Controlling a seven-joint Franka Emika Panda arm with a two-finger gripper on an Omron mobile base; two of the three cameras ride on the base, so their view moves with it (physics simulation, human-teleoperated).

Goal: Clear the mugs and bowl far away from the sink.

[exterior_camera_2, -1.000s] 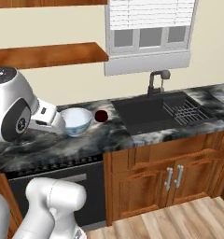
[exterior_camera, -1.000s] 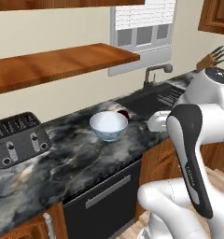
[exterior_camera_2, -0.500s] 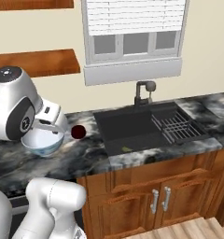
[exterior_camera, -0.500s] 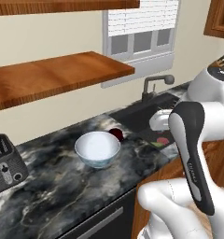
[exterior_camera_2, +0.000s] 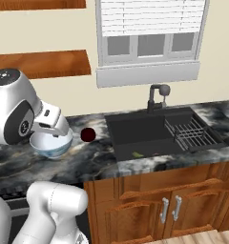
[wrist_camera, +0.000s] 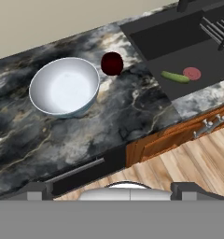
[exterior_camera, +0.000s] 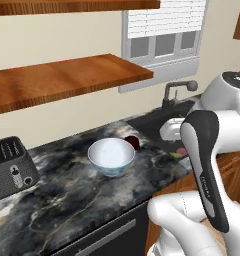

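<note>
The large white bowl (exterior_camera: 111, 156) (wrist_camera: 65, 87) stands upright on the marbled counter, left of the sink (exterior_camera_2: 140, 136) (wrist_camera: 179, 37). The dark red mug (exterior_camera: 133, 142) (exterior_camera_2: 88, 134) (wrist_camera: 112, 63) sits close beside the bowl, between it and the sink. The white mug with the navy rim is out of view. My gripper (wrist_camera: 112, 188) hangs well above the counter's front edge, looking down on bowl and mug. Its fingertips (wrist_camera: 39, 187) stand wide apart at the bottom of the hand view, open, with nothing between them. In the right base view my hand covers part of the bowl (exterior_camera_2: 50, 145).
A dark toaster (exterior_camera: 7, 162) stands at the counter's left end. In the sink lie a green vegetable (wrist_camera: 175, 77) and a red round thing (wrist_camera: 192, 73), with a dish rack (exterior_camera_2: 190, 133) at its right. A faucet (exterior_camera_2: 157, 95) rises behind, and a wooden shelf (exterior_camera: 67, 75) hangs above.
The whole picture has shifted in both base views, so the base has driven along and closer to the counter. Bowl and red mug keep their places on the counter.
</note>
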